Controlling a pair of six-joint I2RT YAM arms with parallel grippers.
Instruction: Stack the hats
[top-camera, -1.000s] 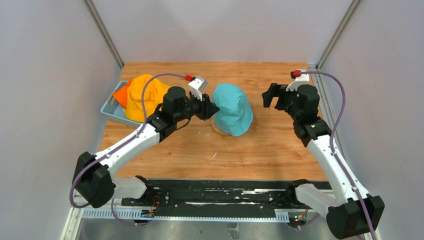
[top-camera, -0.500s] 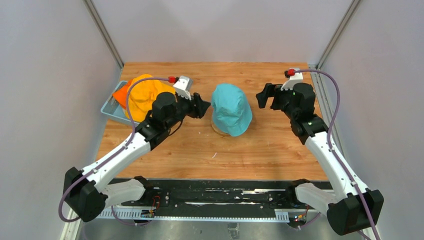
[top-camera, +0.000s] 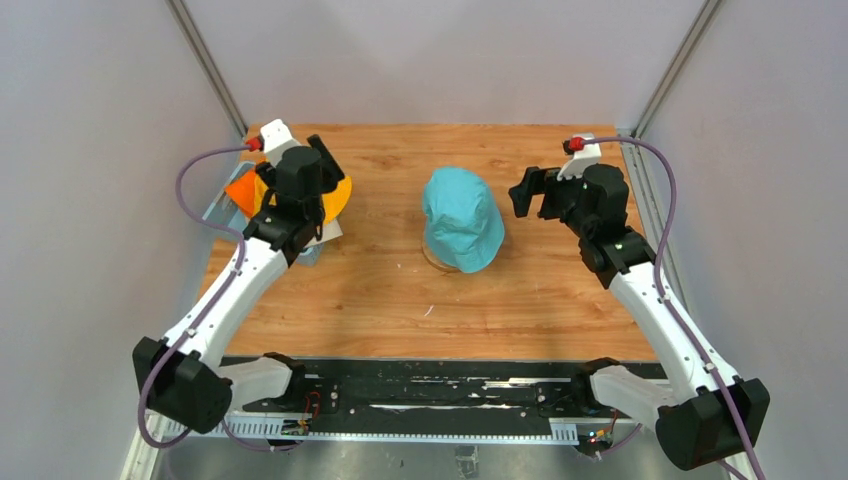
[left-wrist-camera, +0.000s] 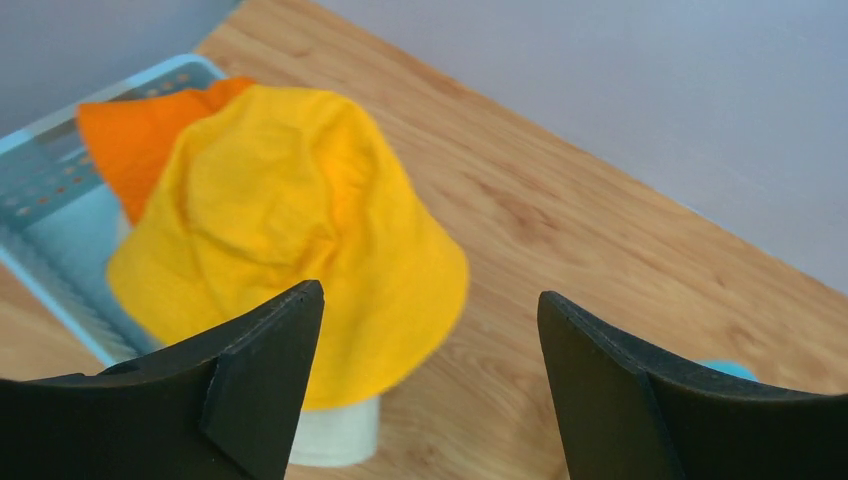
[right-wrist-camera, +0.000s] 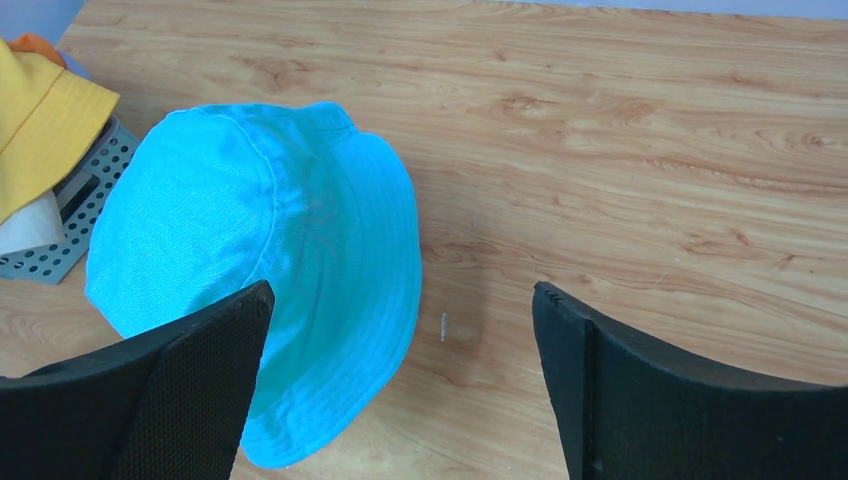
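teal hat (top-camera: 462, 230): sits dead centre of the table (top-camera: 540, 290), domed up rather than flopped flat. You can see a sliver of wood under its brim at 7 o'clock, so I'd guess it's propped on a stand (top-camera: 433, 261), which makes it the base of your stack.

yellow hat (left-wrist-camera: 290, 230): off at 9 o'clock from the teal one, piled in the basket (left-wrist-camera: 45, 170), brim spilling over the near rim onto the wood.

orange hat (left-wrist-camera: 130, 140): tucked under the yellow one, poking out at its 10 o'clock, so you can't get at it until the yellow is gone.

pale cloth (left-wrist-camera: 335, 435): peeks out from under the yellow brim at 6 o'clock. Might be another hat, I can't tell.

left gripper (left-wrist-camera: 428, 300): jaws spread wide, nothing between them, hanging right above the yellow hat. It looks lined up for the next grab, since that's the top of the pile.

right gripper (right-wrist-camera: 402, 290): also spread wide and empty, parked at 3 o'clock of the teal hat, a bit apart from it. Handy spot if you want to steady the brim later.

progress: one hat on the stack, so early days.

watch out: floppy fabric. If you pinch too deep you may drag the orange one along.
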